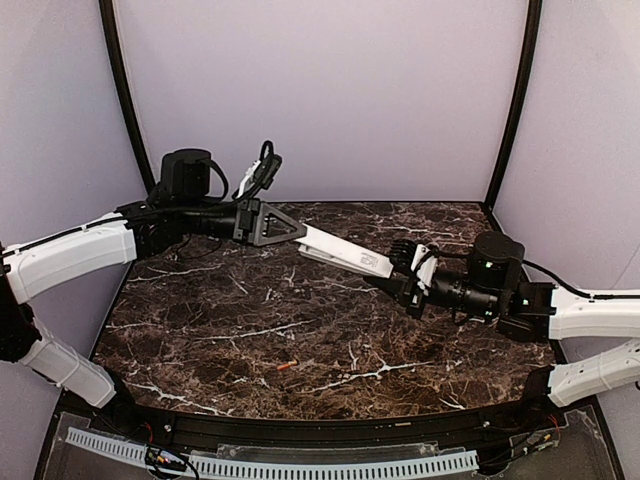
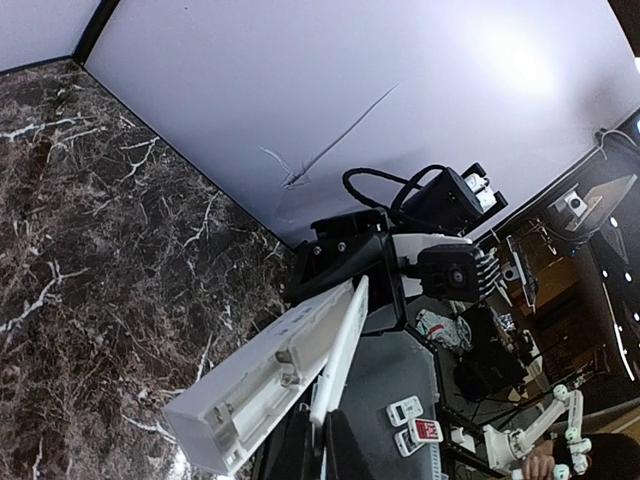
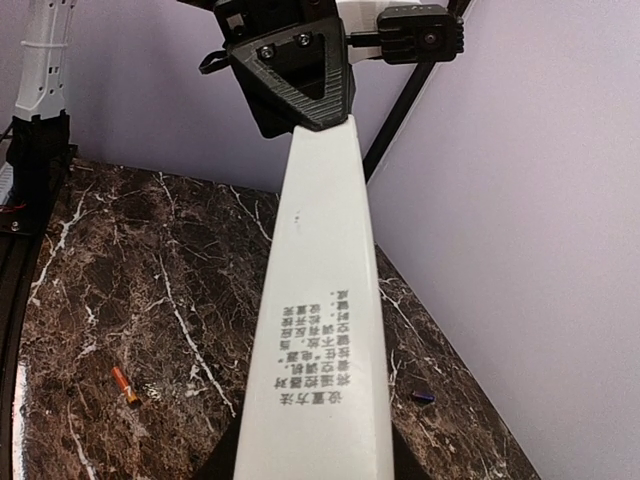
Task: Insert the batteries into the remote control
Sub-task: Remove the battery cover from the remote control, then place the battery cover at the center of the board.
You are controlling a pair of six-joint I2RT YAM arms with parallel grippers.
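The white remote control (image 1: 345, 253) hangs above the marble table between both arms. My right gripper (image 1: 402, 270) is shut on its right end; in the right wrist view the remote control (image 3: 320, 330) shows printed text and runs up to the left gripper (image 3: 300, 80). In the left wrist view the remote control (image 2: 255, 385) shows its open battery compartment, with the thin white cover strip (image 2: 345, 335) angled off its side. My left gripper (image 2: 322, 448) is shut on that strip's near end. One orange-red battery (image 1: 287, 365) lies on the table, also seen from the right wrist as an orange-red battery (image 3: 125, 385).
A small dark bluish piece (image 3: 422, 396) lies on the table toward the back wall. Pale walls enclose the marble table (image 1: 200, 330) on three sides, with black corner posts (image 1: 125, 90). A black rail (image 1: 300, 425) runs along the near edge.
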